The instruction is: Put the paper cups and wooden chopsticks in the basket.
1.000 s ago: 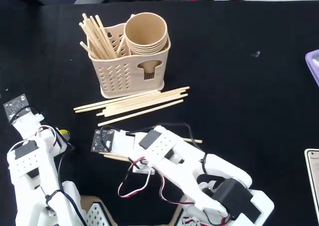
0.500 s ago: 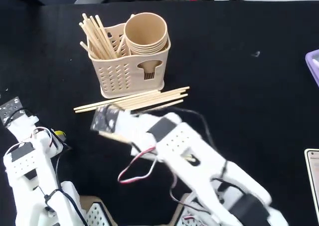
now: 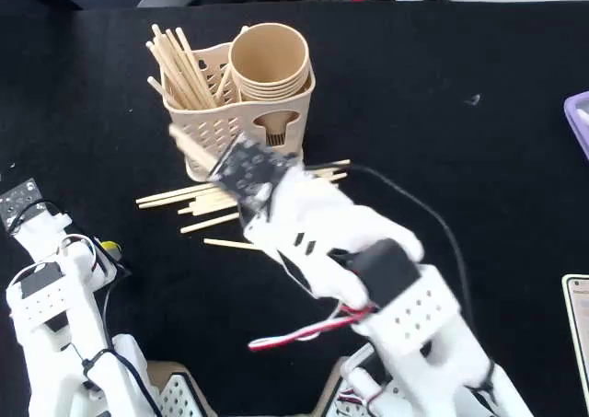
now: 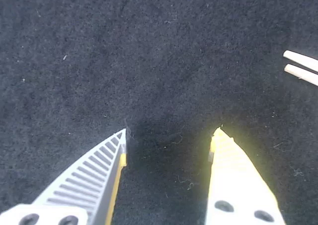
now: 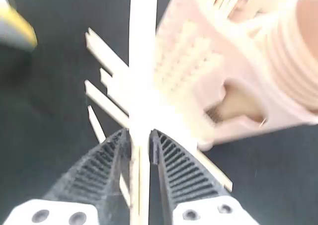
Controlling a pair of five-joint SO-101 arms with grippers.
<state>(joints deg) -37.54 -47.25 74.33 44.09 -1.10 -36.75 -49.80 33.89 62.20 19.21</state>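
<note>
One basket [image 3: 230, 136] is shown on the black table [image 3: 442, 159], beyond the fingertips of the right gripper [image 5: 139, 133] and slightly to one side of them; one stack of paper cups [image 3: 269, 58] is seated in one of its compartments, with about five rims countable; a bundle of upright chopsticks [image 3: 179, 67], roughly ten though not exactly countable, is stood in the compartment beside it. A held pair of chopsticks is clamped between the narrowly closed dark fingers [image 5: 171, 165] of the right gripper; it passes lengthwise through the gap and extends well past the fingertips, its far end lying against or just before the basket's perforated wall; contact cannot be determined. The loose chopsticks [image 3: 175, 194] are spread on the table below and beside the fingertips, at the basket's foot; at least six are seen, the rest being covered by the arm; one stray stick [image 3: 225, 243] lies apart from the row. The right arm is stretched diagonally from the near edge of the table toward the basket, its wrist raised over the loose row. The left gripper [image 4: 171, 133] is held just above bare table, pointed downward, its fingers [image 4: 97, 178] spread wide with nothing between them; two stick ends [image 4: 300, 60] lie well off to the side of its yellow finger; the left arm is folded at the near corner of the table.
</note>
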